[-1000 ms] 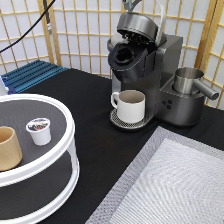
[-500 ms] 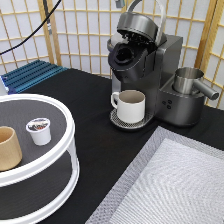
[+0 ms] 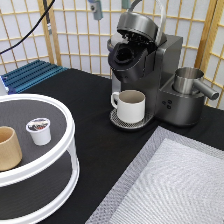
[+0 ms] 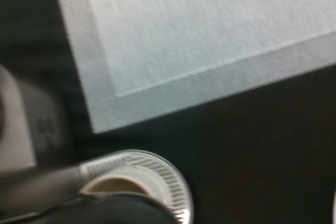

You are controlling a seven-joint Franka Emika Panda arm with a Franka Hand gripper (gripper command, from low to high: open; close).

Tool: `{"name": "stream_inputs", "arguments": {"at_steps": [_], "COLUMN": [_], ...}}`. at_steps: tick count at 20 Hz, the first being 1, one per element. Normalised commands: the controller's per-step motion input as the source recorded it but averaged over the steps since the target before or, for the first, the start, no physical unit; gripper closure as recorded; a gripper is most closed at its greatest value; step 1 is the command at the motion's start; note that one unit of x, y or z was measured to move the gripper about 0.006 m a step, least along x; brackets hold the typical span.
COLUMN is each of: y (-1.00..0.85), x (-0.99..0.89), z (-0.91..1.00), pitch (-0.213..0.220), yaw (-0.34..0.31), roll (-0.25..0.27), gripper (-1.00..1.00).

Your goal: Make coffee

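One small white plastic coffee pod with dark foil top [image 3: 39, 130], upright on white round two-tier tray [image 3: 67, 150], beside tan handleless cup [image 3: 9, 148]. White handled mug [image 3: 131, 105] under open-lidded dark coffee machine [image 3: 146, 65]. Pincer's fingertips at top edge of exterior view. From wrist: pale grey mat [image 4: 187, 55], mug from above.

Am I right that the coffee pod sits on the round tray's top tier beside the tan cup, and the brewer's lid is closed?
Not quite. The exterior view shows the brewer's lid raised. The coffee pod does sit on the round tray beside the tan cup. The claw's fingertips are in sight at the top edge.
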Motion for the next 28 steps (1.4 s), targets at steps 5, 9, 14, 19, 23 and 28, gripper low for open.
{"name": "stream_inputs", "arguments": {"at_steps": [5, 9, 14, 19, 23, 28], "y": [-0.44, -0.31, -0.33, -0.25, -0.22, -0.23], "x": [-0.77, -0.7, -0.46, -0.3, -0.2, -0.16], "z": [-0.37, -0.65, -0.73, -0.33, -0.05, 0.0], "pitch": [0.022, -0.07, -0.11, -0.024, -0.001, -0.001], "yaw": [-0.098, -0.185, -0.235, -0.297, -0.317, -0.304], "roll": [-0.004, -0.034, -0.035, -0.008, 0.0, -0.012], "gripper": [-1.0, -1.0, -1.0, -1.0, -1.0, -1.0]}}
